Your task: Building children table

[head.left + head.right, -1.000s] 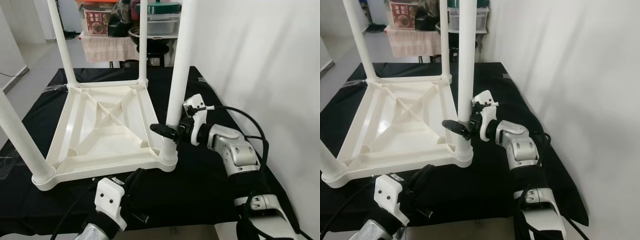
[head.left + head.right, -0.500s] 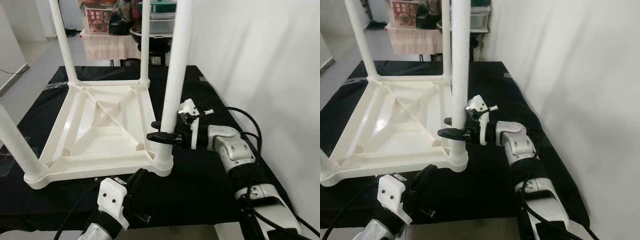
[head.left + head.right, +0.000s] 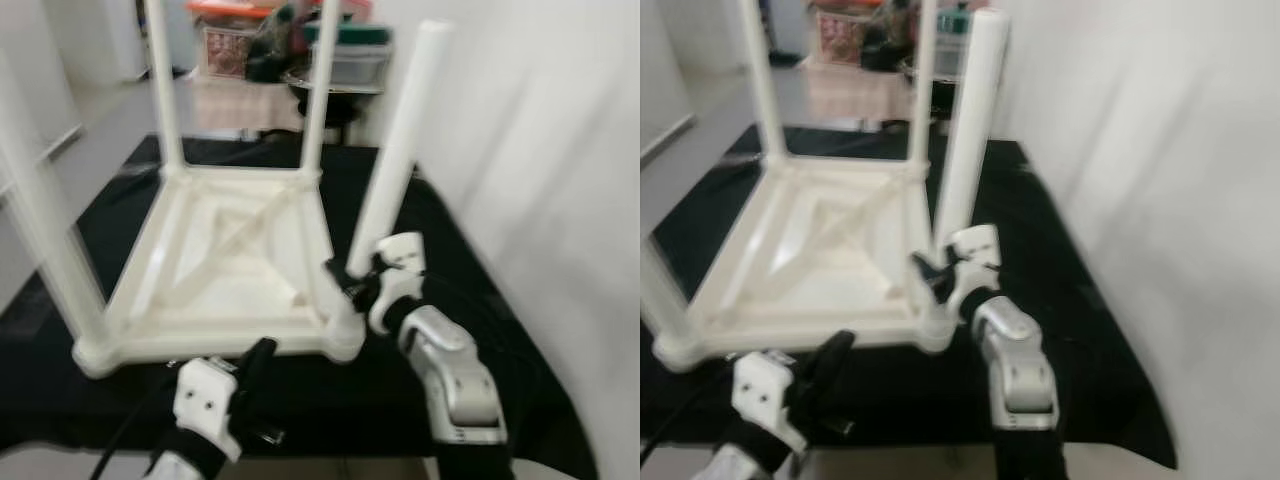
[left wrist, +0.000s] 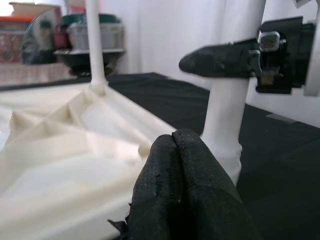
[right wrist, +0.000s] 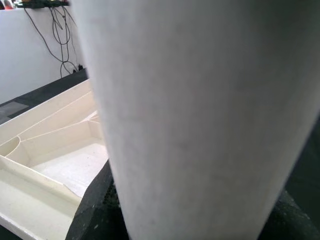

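A white plastic children's table (image 3: 230,270) lies upside down on a black cloth, its legs pointing up. The near right leg (image 3: 395,160) leans to the right out of its corner socket (image 3: 345,335). My right gripper (image 3: 348,285) is shut on this leg just above the socket. In the right wrist view the leg (image 5: 190,110) stands between the black fingers (image 5: 92,215). My left gripper (image 3: 258,358) hovers low at the table's near edge, shut and holding nothing. Its fingertips (image 4: 173,137) press together in the left wrist view, close to the gripped leg (image 4: 225,125).
The black cloth (image 3: 460,250) covers the work surface, with a narrow strip between the table and a white wall (image 3: 540,150) on the right. Three other legs stand upright, one at near left (image 3: 45,230). Boxes and containers (image 3: 340,55) sit on a stand behind.
The views have shifted and blurred as the camera moved. The near right leg, upright before, now leans to the right with my right gripper still on it. The left gripper stays low.
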### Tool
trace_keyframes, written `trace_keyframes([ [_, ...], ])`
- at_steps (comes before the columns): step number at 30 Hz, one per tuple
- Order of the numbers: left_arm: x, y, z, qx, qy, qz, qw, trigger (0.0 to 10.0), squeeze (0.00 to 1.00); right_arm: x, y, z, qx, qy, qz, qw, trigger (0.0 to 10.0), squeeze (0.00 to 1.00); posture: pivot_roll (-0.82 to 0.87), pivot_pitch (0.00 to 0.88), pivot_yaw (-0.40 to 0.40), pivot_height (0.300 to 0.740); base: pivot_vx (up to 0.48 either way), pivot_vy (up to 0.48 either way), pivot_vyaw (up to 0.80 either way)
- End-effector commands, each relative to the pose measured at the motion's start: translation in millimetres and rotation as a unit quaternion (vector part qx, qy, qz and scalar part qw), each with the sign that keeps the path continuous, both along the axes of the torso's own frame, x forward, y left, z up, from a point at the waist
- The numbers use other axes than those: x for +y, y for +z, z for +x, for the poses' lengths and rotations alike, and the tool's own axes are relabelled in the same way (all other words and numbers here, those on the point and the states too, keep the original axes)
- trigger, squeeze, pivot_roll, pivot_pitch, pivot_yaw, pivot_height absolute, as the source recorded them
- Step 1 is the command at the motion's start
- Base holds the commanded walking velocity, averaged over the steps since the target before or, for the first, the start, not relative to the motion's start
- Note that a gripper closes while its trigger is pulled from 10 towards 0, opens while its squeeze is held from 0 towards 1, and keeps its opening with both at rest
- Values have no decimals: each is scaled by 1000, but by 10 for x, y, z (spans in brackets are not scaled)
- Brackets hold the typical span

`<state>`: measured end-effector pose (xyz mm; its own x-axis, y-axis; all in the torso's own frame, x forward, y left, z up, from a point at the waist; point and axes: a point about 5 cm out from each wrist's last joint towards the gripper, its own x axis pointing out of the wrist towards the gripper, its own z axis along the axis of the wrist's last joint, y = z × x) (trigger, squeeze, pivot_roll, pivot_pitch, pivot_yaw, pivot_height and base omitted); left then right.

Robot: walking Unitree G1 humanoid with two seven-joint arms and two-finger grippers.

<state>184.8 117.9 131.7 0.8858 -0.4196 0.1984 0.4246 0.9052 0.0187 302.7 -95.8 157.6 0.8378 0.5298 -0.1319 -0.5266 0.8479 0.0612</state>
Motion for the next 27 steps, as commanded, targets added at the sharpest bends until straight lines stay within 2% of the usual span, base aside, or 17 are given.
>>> trace_keyframes([
  [1, -12, -20, -12, 4, -7, -3, 1000, 10000, 0, 24, -300, -52, 80, 19, -18, 996, 0, 0, -17, 3, -67, 740, 0, 0, 0],
  [2, -12, -20, -12, 4, -7, -3, 1000, 10000, 0, 24, -300, -52, 80, 19, -18, 996, 0, 0, -17, 3, -67, 740, 0, 0, 0],
  [3, -14, -23, -13, 4, -7, -3, 1000, 10000, 0, 48, -307, -46, 82, 26, -22, 996, 1059, 0, -13, 0, -70, 740, 0, 0, 0],
  [4, -16, -25, -14, 4, -7, -3, 1000, 10000, 0, 70, -297, -23, 82, 35, -25, 996, 10000, 0, -11, 0, -69, 740, 0, 0, 0],
  [7, -17, -28, -13, 4, -7, -4, 1000, 10000, 0, 84, -227, 39, 72, 52, -14, 996, 10000, 0, -11, 0, -68, 740, 0, 0, 0],
  [8, -18, -26, -8, 4, -7, -4, 1000, 10000, 0, 87, -167, 80, 61, 72, -4, 996, 10000, 1000, -4, 0, -67, 740, 0, 0, 0],
  [10, -18, -26, -8, 4, -7, -4, 1000, 10000, 0, 87, -167, 80, 61, 72, -4, 996, 10000, 1000, -4, 0, -67, 740, 0, 0, 0],
  [11, -18, -25, -3, 4, -8, -5, 1000, 10000, 0, 125, -58, 128, 33, 126, 8, 991, 10000, 1000, -3, 0, -64, 740, 0, 0, 0],
  [12, -18, -25, -3, 4, -8, -5, 1000, 10000, 0, 125, -58, 128, 33, 126, 8, 991, 10000, 1000, -3, 0, -64, 740, 0, 0, 0],
  [13, -17, -21, 16, 4, -10, -5, 1000, 10000, 0, 206, 172, 118, -24, 258, 20, 966, 10000, 1000, 17, 0, -63, 740, 0, 0, 0],
  [14, -16, -20, 22, 4, -10, -4, 1000, 10000, 0, 218, 229, 98, -41, 301, 19, 952, 10000, 1000, 24, 0, -64, 740, 0, 0, 0],
  [15, -16, -20, 22, 4, -10, -4, 1000, 10000, 0, 218, 229, 98, -41, 301, 19, 952, 10000, 1000, 24, 0, -64, 740, 0, 0, 0],
  [16, -15, -19, 26, 4, -10, -4, 1000, 10000, 0, 219, 250, 85, -47, 322, 17, 945, 10000, 1000, 24, 0, -64, 740, 0, 0, 0],
  [17, -14, -20, 26, 4, -11, -3, 1000, 10000, 0, 183, 252, 93, -43, 352, 12, 935, 10000, 235, 24, 0, -64, 740, 0, 0, 0],
  [18, -14, -20, 26, 4, -11, -3, 1000, 10000, 0, 183, 252, 93, -43, 352, 12, 935, 10000, 235, 24, 0, -64, 740, 0, 0, 0],
  [19, -17, -25, 25, 5, -11, -2, 1000, 10000, 0, 121, 247, 153, -31, 385, 0, 922, 10000, 0, 51, 0, -72, 740, 0, 0, 0],
  [27, -30, -29, 15, 6, -11, -2, 1000, 10000, 0, 79, 208, 300, -6, 422, -13, 907, 10000, 0, 68, 0, -81, 740, 0, 0, 0],
])
